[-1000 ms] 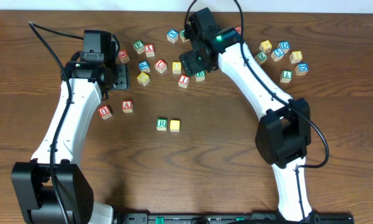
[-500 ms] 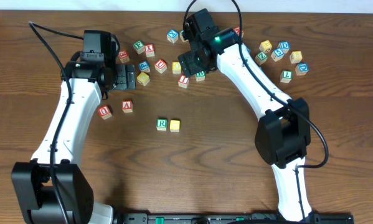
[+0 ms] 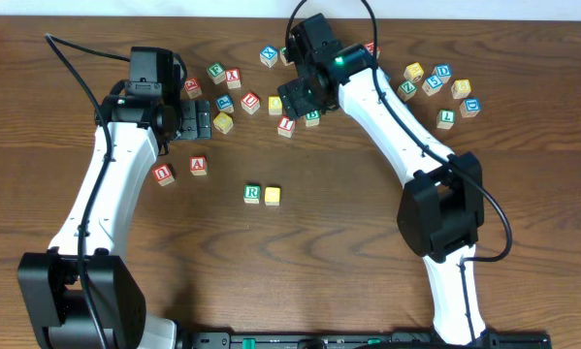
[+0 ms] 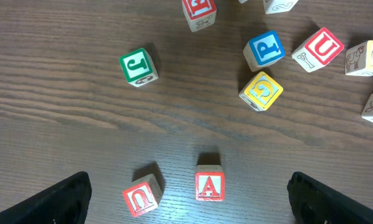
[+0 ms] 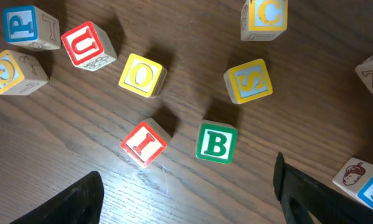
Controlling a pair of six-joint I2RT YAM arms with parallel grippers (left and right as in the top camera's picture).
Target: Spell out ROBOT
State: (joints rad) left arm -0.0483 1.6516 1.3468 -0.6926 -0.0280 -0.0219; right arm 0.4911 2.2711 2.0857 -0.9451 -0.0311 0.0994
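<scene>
While both arms reach out over the loose cubes on the table [image 3: 348,242], you've got the left gripper [image 4: 187,190] spread wide, nothing btwn its fingers [image 4: 61,199]. In its wrist cam the red A cube [image 4: 209,185] sits just ahead, in line w/ the gap. The red U cube [image 4: 141,198] is just beside the A, toward the finger at frame left. Neither is touched. Further ahead of that gripper: green J cube [image 4: 137,66], blue P cube [image 4: 265,48], yellow G cube [image 4: 261,91]. Your right gripper [image 5: 186,171] is also open wide & empty. Green B cube [image 5: 217,142] lies just ahead of it, inside the line of the gap, nearer the finger at frame right. Red I cube [image 5: 143,142] is just beside the B toward the other finger, small gap btwn them. Yellow O cube [image 5: 141,75] is further ahead, past the I; yellow S cube [image 5: 248,81] is past the B. No contact w/ any cube visible. Green R cube [image 3: 252,194] & plain yellow cube [image 3: 273,195] sit side by side, R on the left arm's side; touching or not, can't tell from ovhd. Both are well apart from either gripper, back toward the arm bases, approx btwn the two arms. Letters in the cube cluster [image 3: 442,87] out beyond the right gripper are too small to read, so can't pick out a T.
</scene>
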